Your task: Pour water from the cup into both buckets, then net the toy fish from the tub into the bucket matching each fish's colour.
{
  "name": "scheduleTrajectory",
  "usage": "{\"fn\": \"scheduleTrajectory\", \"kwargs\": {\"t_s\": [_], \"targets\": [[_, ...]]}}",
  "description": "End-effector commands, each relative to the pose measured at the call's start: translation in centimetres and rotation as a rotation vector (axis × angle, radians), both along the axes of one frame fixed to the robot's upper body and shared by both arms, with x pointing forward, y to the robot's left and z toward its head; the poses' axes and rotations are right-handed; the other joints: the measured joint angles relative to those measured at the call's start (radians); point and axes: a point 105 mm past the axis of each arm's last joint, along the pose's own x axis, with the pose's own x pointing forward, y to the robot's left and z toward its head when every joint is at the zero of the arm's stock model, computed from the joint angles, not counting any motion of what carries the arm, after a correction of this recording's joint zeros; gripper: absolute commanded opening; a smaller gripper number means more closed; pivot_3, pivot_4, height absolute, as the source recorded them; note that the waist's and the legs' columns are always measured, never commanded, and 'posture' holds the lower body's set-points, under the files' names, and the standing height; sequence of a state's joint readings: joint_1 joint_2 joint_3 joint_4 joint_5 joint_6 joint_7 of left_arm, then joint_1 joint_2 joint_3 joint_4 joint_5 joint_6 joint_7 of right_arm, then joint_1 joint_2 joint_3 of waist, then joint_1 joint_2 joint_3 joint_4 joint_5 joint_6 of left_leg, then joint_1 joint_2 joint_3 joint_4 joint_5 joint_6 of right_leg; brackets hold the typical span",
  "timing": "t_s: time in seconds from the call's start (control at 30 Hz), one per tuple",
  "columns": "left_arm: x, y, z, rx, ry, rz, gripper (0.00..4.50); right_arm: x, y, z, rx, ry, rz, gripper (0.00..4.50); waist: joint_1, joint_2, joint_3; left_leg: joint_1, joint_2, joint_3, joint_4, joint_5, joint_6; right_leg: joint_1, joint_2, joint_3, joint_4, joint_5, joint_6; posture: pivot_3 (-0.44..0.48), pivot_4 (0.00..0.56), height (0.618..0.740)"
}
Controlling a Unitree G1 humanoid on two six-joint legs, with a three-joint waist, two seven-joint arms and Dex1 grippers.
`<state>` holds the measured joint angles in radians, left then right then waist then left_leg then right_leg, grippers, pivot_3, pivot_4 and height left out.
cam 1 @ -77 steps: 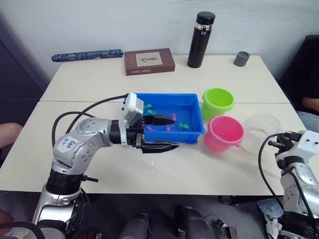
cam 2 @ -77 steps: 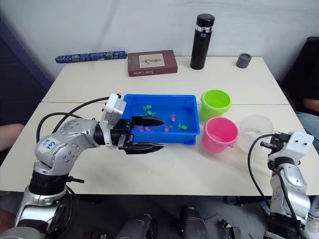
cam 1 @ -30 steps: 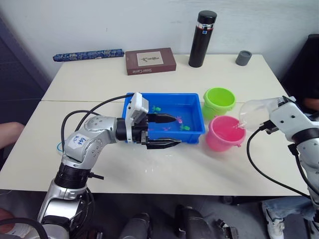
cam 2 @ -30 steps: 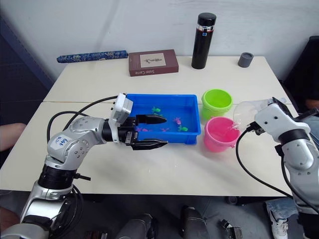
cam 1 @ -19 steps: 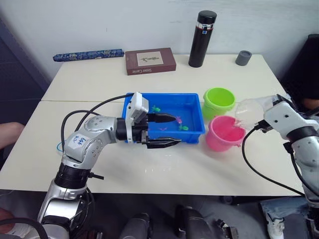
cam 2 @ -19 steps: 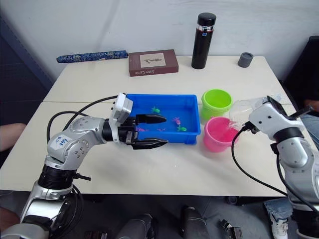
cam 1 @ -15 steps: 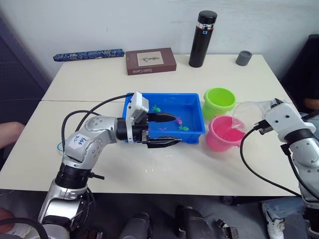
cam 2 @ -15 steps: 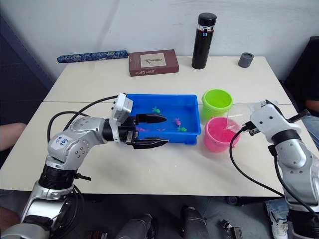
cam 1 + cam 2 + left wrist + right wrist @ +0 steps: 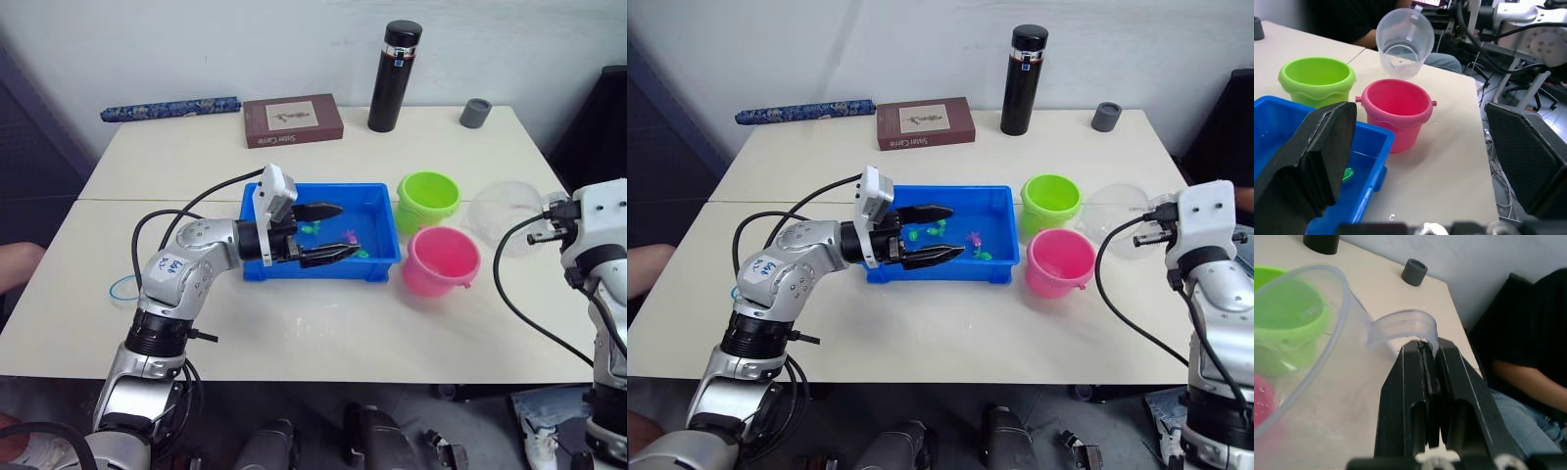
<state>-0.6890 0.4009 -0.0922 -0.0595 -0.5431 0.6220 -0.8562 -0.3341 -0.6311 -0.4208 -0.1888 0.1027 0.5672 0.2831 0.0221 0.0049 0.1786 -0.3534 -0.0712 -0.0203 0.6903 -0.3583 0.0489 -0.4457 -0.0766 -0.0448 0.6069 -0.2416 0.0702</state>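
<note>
- The right gripper (image 9: 1425, 352) is clamped tight on the handle of the cup (image 9: 506, 206). The clear cup is held up in the air at about 3 o'clock from the green bucket (image 9: 429, 197), just inside the table's right edge. Its mouth is tipped toward the buckets.
- From the left wrist view the cup hangs above and just behind the pink bucket (image 9: 442, 260), tilted, not touching it.
- The left gripper (image 9: 325, 233) is spread wide open with nothing in it. It sits over the blue tub (image 9: 385, 264), fingers pointing toward 3 o'clock, one finger over the water and the other near the tub's front wall.
- The tub is mid-table, and the two buckets are just beside its right end. Green is at roughly 12 o'clock from pink, and the two are nearly touching.
- A few toy fish (image 9: 350, 236) float in the tub, some green and some pink, bunched toward the right half near the open fingers.
- At the far edge of the table (image 9: 323, 343) there's a tall black flask (image 9: 394, 76), a little grey cap (image 9: 476, 113) to its 3 o'clock, a brown book (image 9: 293, 120) and a rolled blue thing (image 9: 168, 108) at the flask's 9 o'clock.
- There's a person (image 9: 1528, 357) in dark clothes sitting past the table's right side.
</note>
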Motion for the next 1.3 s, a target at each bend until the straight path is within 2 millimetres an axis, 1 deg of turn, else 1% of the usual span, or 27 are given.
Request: {"fn": "scheduleTrajectory", "kwargs": {"t_s": [0.03, 0.17, 0.23, 0.33, 0.47, 0.57, 0.6, 0.7, 0.77, 0.9, 1.1, 1.3], "targets": [[0.4, 0.0, 1.6, -0.027, -0.06, 0.02, 4.5, 1.2, -0.3, 2.6, -0.025, -0.067, -0.009, 0.01, 0.0, 0.0, 0.0, 0.0, 0.0, 0.0, 0.0, 0.0, 0.0, 0.0, 0.0, 0.0, 0.0, 0.0, 0.0, 0.0, 0.15, 0.74], [1.0, 0.1, 1.7, -0.025, -0.065, 0.049, 4.5, 4.3, 0.6, 4.0, -0.119, -0.075, -0.006, 0.01, -0.002, 0.0, 0.0, 0.0, 0.0, 0.0, 0.0, 0.0, 0.0, 0.0, 0.0, 0.0, 0.0, 0.0, 0.0, 0.0, 0.15, 0.74], [1.1, 0.1, 1.8, -0.025, -0.069, 0.054, 4.5, 5.5, 0.8, 4.4, -0.154, -0.073, -0.006, 0.01, -0.004, 0.0, 0.0, 0.0, 0.0, 0.001, 0.0, 0.0, 0.0, -0.001, 0.0, 0.0, 0.001, 0.0, 0.0, 0.0, 0.15, 0.74], [1.2, 0.2, 1.9, -0.023, -0.078, 0.066, 4.5, 7.6, 1.8, 5.0, -0.238, -0.07, 0.009, 0.01, -0.005, 0.0, 0.0, 0.0, 0.0, 0.0, -0.001, 0.0, 0.0, -0.001, 0.0, 0.0, 0.002, 0.0, 0.0, 0.0, 0.15, 0.74], [1.2, 0.5, 2.0, -0.02, -0.083, 0.079, 4.5, 9.3, 2.8, 5.6, -0.38, -0.072, 0.024, 0.01, -0.006, 0.0, 0.0, -0.001, 0.0, 0.0, -0.001, 0.0, 0.0, -0.001, 0.0, 0.0, 0.001, 0.0, 0.0, 0.0, 0.15, 0.74], [1.0, 0.7, 1.9, -0.015, -0.085, 0.086, 4.5, 10.1, 3.7, 6.2, -0.562, -0.081, 0.031, 0.01, -0.007, 0.0, 0.0, -0.001, 0.0, 0.0, -0.001, 0.0, 0.0, -0.001, 0.0, -0.001, 0.001, 0.0, 0.0, 0.0, 0.15, 0.74], [0.9, 0.8, 1.9, -0.014, -0.086, 0.088, 4.5, 10.3, 3.9, 6.3, -0.609, -0.084, 0.033, 0.01, -0.008, 0.0, 0.0, -0.002, 0.0, 0.0, -0.001, 0.0, 0.0, -0.001, 0.0, -0.001, 0.001, 0.0, 0.0, 0.0, 0.15, 0.74], [0.8, 1.0, 1.8, -0.015, -0.086, 0.099, 4.5, 10.7, 5.3, 7.0, -0.84, -0.11, 0.051, 0.01, -0.012, 0.0, 0.0, -0.002, 0.0, 0.0, -0.001, 0.0, 0.0, -0.002, 0.0, -0.001, 0.001, 0.0, 0.0, 0.0, 0.15, 0.74], [0.8, 1.1, 1.8, -0.015, -0.085, 0.103, 4.5, 10.8, 5.8, 7.2, -0.936, -0.122, 0.06, 0.01, -0.023, 0.0, 0.0, -0.002, 0.0, 0.0, -0.001, 0.001, -0.001, -0.002, 0.0, -0.001, 0.001, 0.0, 0.0, 0.0, 0.15, 0.74], [0.7, 1.1, 1.8, -0.017, -0.085, 0.105, 4.5, 10.9, 6.3, 7.5, -1.037, -0.152, 0.069, 0.01, -0.026, 0.0, 0.0, -0.002, 0.0, 0.0, -0.001, 0.001, -0.001, -0.002, 0.0, -0.001, 0.001, 0.0, 0.0, 0.0, 0.15, 0.74], [0.7, 1.1, 1.8, -0.017, -0.085, 0.106, 4.5, 10.7, 7.8, 8.0, -1.231, -0.218, 0.09, 0.01, -0.026, 0.0, 0.0, -0.002, 0.0, 0.0, -0.001, 0.001, -0.002, -0.002, 0.0, -0.001, 0.001, 0.0, 0.0, 0.0, 0.15, 0.74], [0.7, 0.9, 1.9, -0.018, -0.085, 0.1, 4.5, 10.3, 8.2, 8.5, -1.303, -0.27, 0.088, 0.01, -0.025, 0.0, 0.0, -0.002, 0.0, 0.0, -0.001, 0.001, -0.002, -0.002, 0.0, -0.001, 0.001, 0.0, 0.0, 0.0, 0.15, 0.74]]}}
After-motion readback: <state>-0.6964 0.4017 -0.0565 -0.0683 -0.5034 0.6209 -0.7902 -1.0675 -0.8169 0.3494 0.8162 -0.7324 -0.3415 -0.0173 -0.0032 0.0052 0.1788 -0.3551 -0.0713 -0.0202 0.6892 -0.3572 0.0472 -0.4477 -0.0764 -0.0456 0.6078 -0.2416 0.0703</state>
